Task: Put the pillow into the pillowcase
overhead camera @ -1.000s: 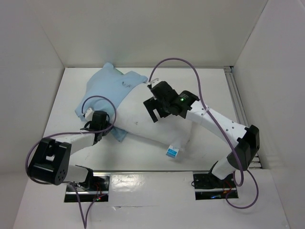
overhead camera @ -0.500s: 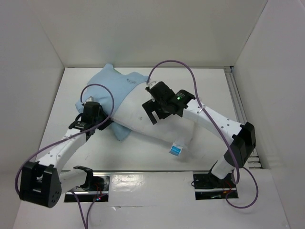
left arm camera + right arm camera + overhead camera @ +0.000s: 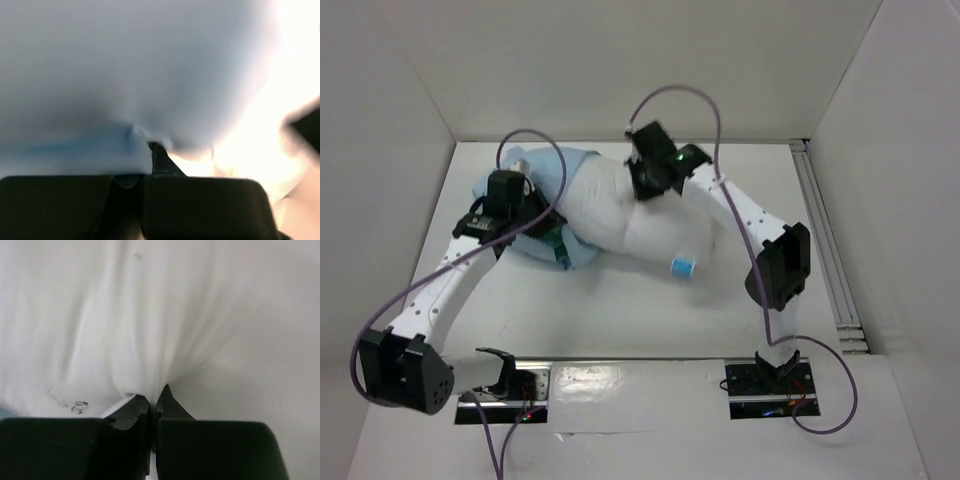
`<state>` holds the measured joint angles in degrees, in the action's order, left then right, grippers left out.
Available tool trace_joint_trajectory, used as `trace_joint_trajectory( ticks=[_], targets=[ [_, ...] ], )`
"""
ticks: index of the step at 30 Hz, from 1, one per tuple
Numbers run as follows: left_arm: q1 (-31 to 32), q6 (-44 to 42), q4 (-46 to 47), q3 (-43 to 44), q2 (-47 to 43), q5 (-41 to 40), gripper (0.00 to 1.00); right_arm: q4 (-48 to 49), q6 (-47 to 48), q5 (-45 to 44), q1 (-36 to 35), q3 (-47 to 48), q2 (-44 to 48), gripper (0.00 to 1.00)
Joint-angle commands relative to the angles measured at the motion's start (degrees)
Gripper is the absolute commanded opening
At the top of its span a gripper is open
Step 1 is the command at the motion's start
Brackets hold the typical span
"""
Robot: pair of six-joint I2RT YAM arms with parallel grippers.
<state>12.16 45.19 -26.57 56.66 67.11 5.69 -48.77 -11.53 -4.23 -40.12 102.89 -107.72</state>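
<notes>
Both pairs clamped tight: left jaws on the pillowcase (image 3: 125, 75), right jaws on the pillow (image 3: 175, 315).

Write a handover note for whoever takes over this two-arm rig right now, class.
Left gripper: shut on the thin, wrinkled pale blue cloth pillowcase.
Right gripper: shut on a pinch of the plump white rectangular pillow.
Position: pillowcase bunched over the pillow's left end; the end with the blue label is bare.
Done: both grips made.
To do: draw the case over the rest of the pillow.
</notes>
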Motion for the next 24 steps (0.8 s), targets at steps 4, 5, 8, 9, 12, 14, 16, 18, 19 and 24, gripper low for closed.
trace_joint_trajectory(
  ticks=[4, 5, 8, 9, 12, 14, 16, 18, 19, 24],
  targets=[
    [0.3, -3.4, 6.9, 33.7, 12.8, 17.2, 0.0, 9.4, -2.5, -0.2, 10.3, 49.5, -12.9, 0.0],
    [0.3, -2.7, 6.9, 41.7, 16.5, 20.6, 0.0, 10.9, -2.5, -0.2, 10.3, 50.4, -12.3, 0.0],
    [1.7, 0.2, 8.1, 47.0, 19.5, 24.4, 0.0, 22.0, -2.5, -1.6, 8.3, 32.5, -1.8, 0.0],
    [2.4, 0.9, 9.3, 44.5, 19.5, 27.2, 0.0, 24.8, -1.7, -4.1, 6.0, 22.8, 2.1, 0.0],
    [5.3, 3.8, 14.5, 31.0, 14.6, 29.9, 0.0, 24.5, -4.8, -4.1, 3.2, 5.4, 5.3, 0.0],
    [7.7, 6.3, 18.6, 19.3, 12.1, 30.6, 0.0, 27.7, -8.9, -3.5, 1.1, -6.8, 8.1, 0.0],
    [12.9, 7.4, 20.5, 12.9, 9.1, 31.1, 0.0, 33.7, -12.5, -0.5, 1.1, -22.1, 12.1, 0.0],
    [18.8, 7.9, 20.5, 5.2, 7.9, 30.5, 0.0, 36.4, -17.0, 1.8, 0.4, -30.0, 14.6, 0.0],
    [20.2, 7.9, 20.5, 3.0, 7.2, 30.5, 0.0, 37.3, -17.8, 2.7, 0.4, -31.7, 15.5, 0.0],
    [22.7, 4.8, 12.7, 1.8, 5.2, 28.0, 0.74, 38.1, -19.0, 4.0, -0.4, -33.9, 18.8, 0.0]
  ],
)
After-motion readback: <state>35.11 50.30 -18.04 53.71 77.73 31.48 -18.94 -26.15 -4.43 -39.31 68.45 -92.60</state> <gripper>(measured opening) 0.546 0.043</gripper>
